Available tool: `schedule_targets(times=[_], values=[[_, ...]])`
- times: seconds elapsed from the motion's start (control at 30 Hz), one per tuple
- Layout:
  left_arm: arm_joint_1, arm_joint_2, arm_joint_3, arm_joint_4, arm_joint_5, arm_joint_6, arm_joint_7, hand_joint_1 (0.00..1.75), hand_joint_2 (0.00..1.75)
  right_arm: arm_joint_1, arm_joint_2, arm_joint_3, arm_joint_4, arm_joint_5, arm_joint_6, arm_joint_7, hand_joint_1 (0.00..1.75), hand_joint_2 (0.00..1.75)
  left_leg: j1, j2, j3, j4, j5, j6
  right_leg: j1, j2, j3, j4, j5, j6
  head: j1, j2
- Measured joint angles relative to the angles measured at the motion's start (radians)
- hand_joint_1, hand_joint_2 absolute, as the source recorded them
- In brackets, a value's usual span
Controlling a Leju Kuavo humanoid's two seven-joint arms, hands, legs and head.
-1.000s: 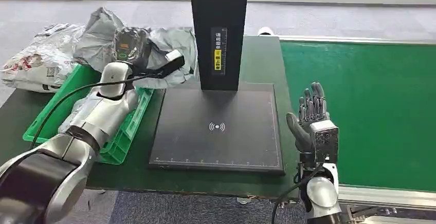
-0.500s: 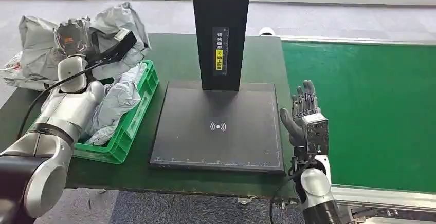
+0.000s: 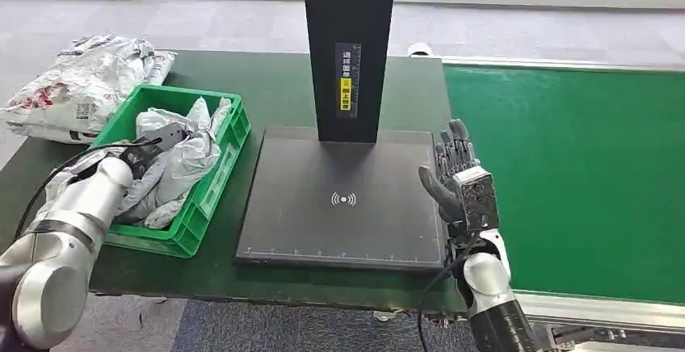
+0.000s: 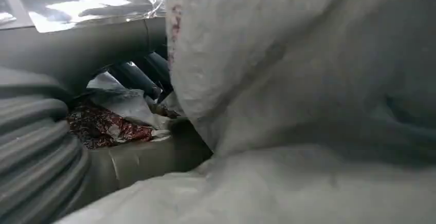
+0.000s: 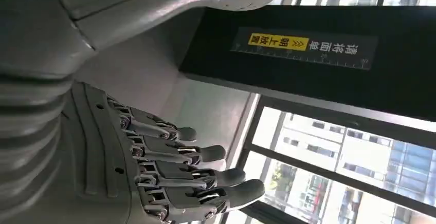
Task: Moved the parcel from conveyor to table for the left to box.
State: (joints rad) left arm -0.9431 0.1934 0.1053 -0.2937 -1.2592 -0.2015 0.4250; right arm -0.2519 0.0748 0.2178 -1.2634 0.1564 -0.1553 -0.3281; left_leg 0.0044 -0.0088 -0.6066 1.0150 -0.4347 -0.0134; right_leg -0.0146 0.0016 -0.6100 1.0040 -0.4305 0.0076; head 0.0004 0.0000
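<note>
left hand [image 3: 153,144] lowered grey parcel [image 3: 174,166] into green crate [image 3: 216,176]

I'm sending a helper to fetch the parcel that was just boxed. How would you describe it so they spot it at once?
Start at the tall black scanner stand on the dark green table; the green plastic crate sits just to its left. The plain grey crumpled parcel lies inside that crate, with the robot's left hand on it. The white printed bag behind lies outside the crate.

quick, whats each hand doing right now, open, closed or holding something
Left hand: holding the grey parcel down in the green crate.
Right hand: open, fingers apart, holding nothing, raised beside the black scanner base.
</note>
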Motion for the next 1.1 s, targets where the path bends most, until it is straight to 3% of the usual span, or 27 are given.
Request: schedule_targets(times=[0.07, 0.1, 0.23, 0.43, 0.8, 0.83, 0.93, 1.1], values=[[0.0, -0.005, 0.027, 0.003, 0.027, -0.007, -0.023, 0.0, 1.75, 0.0, 0.0, 0.0, 0.004, 0.0, 0.003, 0.0, 0.0, 1.75, 0.0, 0.0, 0.0, 0.0, 0.0, 0.0, 0.0, 0.0, 0.0, 0.0, 0.0, 0.0, 0.0, 0.0], [0.0, -0.008, 0.045, 0.003, 0.044, 0.006, -0.036, 0.0, 0.0, 0.0, 0.0, 0.0, 0.005, 0.001, 0.007, 0.002, 0.0, 1.75, 0.0, 0.0, 0.0, 0.0, 0.0, 0.0, 0.0, 0.0, 0.0, 0.0, 0.0, 0.0, 0.0, 0.0], [-0.001, -0.024, 0.122, -0.006, 0.118, 0.203, -0.122, 0.0, 0.0, 0.008, 0.0, 0.0, 0.002, 0.003, 0.009, 0.025, 0.0, 1.75, 0.0, -0.001, 0.0, 0.0, 0.001, 0.001, 0.0, -0.002, 0.0, 0.0, 0.0, 0.0, 0.0, 0.0], [-0.016, -0.057, 0.251, -0.046, 0.283, 0.574, -0.389, 0.0, 0.0, 0.036, 0.0, 0.0, -0.027, 0.008, -0.007, 0.042, 0.0, 1.75, 0.0, 0.004, 0.0, 0.0, 0.001, 0.0, 0.0, 0.003, -0.002, 0.0, 0.001, 0.0, 0.0, 0.0], [-0.043, -0.096, 0.311, -0.085, 0.327, 0.733, -0.56, 0.0, 0.0, 0.073, -0.004, 0.0, -0.067, 0.008, -0.04, 0.048, 0.0, 1.75, 0.0, 0.004, 0.0, 0.0, 0.001, 0.0, 0.001, 0.003, -0.002, 0.0, 0.001, 0.0, 0.0, 0.0], [-0.045, -0.098, 0.311, -0.088, 0.327, 0.739, -0.564, 0.0, 1.75, 0.075, -0.004, 0.0, -0.069, 0.008, -0.042, 0.048, 0.0, 1.75, 0.0, 0.004, 0.0, 0.0, 0.001, 0.0, 0.001, 0.003, -0.002, 0.0, 0.001, 0.0, 0.0, 0.0], [-0.048, -0.112, 0.308, -0.099, 0.357, 0.738, -0.617, 0.0, 1.75, 0.078, -0.005, 0.0, -0.07, 0.001, -0.053, 0.036, 0.0, 1.75, 0.0, 0.004, 0.0, 0.0, 0.001, 0.0, 0.0, 0.003, -0.002, 0.0, 0.001, 0.0, 0.0, 0.0], [-0.041, -0.185, 0.293, -0.139, 0.524, 0.601, -0.844, 0.0, 1.75, 0.076, -0.005, 0.0, -0.07, -0.005, -0.098, -0.013, 0.0, 1.75, 0.0, 0.001, 0.0, 0.001, 0.001, 0.0, 0.0, 0.001, -0.001, 0.0, 0.001, 0.0, 0.0, 0.0]])
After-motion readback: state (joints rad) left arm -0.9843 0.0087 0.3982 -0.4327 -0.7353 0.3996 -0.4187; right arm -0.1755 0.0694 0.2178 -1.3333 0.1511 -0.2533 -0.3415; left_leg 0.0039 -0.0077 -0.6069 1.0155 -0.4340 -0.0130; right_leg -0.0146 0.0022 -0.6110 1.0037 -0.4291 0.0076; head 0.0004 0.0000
